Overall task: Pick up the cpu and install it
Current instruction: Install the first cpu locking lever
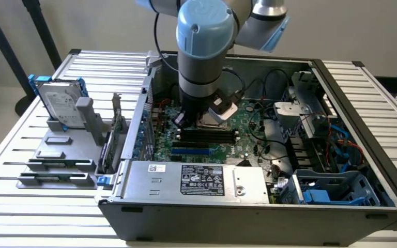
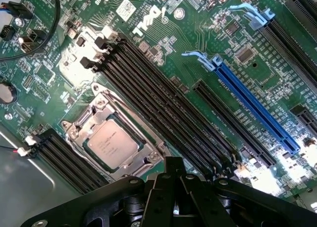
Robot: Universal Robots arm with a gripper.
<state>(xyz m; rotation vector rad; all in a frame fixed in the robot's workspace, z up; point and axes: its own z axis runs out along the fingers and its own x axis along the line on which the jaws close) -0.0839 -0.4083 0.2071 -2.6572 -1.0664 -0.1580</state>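
The cpu (image 2: pixel 113 145) sits flat in its socket frame (image 2: pixel 79 130) on the green motherboard (image 2: pixel 198 48) — silver top up, just beside the black memory slots (image 2: pixel 163 108); the gripper (image 2: pixel 174 180) hangs just above the board near it, jaws pressed together and apparently holding nothing; in the exterior view the arm (image 1: pixel 202 57) reaches down into the open computer case (image 1: pixel 364 119) — a hard drive (image 1: pixel 59 103) stands in a rack outside, at the exterior view's left.
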